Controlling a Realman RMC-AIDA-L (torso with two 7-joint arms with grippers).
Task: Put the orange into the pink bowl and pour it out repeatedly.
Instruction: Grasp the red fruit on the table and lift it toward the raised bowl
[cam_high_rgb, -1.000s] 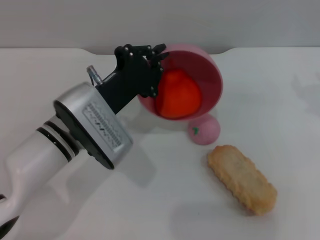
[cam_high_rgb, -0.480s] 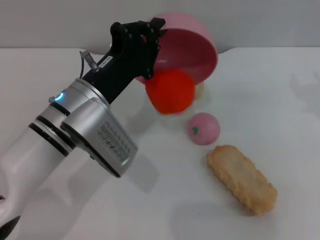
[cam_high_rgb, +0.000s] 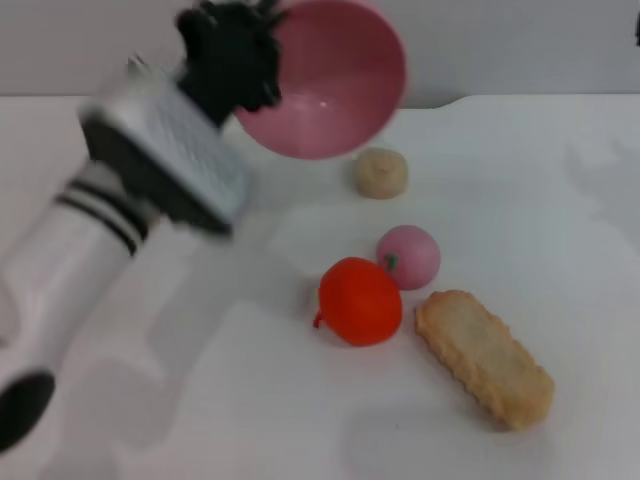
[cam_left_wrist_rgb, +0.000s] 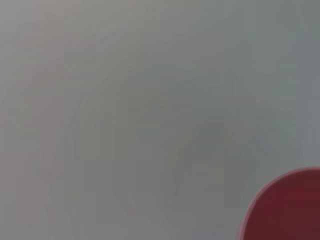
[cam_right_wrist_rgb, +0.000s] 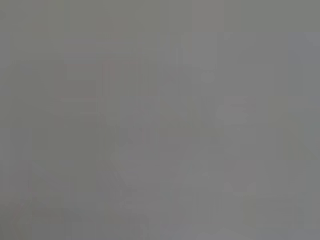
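Note:
The orange (cam_high_rgb: 360, 301) lies on the white table, just in front of a small pink ball and left of a long biscuit. High at the back, the pink bowl (cam_high_rgb: 330, 85) is tipped on its side with its empty inside facing me. My left gripper (cam_high_rgb: 250, 45) is shut on the bowl's left rim and holds it off the table. A dark red edge of the bowl (cam_left_wrist_rgb: 287, 210) fills one corner of the left wrist view. The right gripper is out of view.
A small pink ball with a green mark (cam_high_rgb: 408, 257) touches the orange's far right side. A long beige biscuit (cam_high_rgb: 484, 357) lies to the right. A round beige bun (cam_high_rgb: 380, 172) sits under the bowl's edge.
The orange has dropped out of the bowl and rolled forward to rest beside the pink ball. My left arm has lifted the tipped bowl higher and to the left, uncovering the bun.

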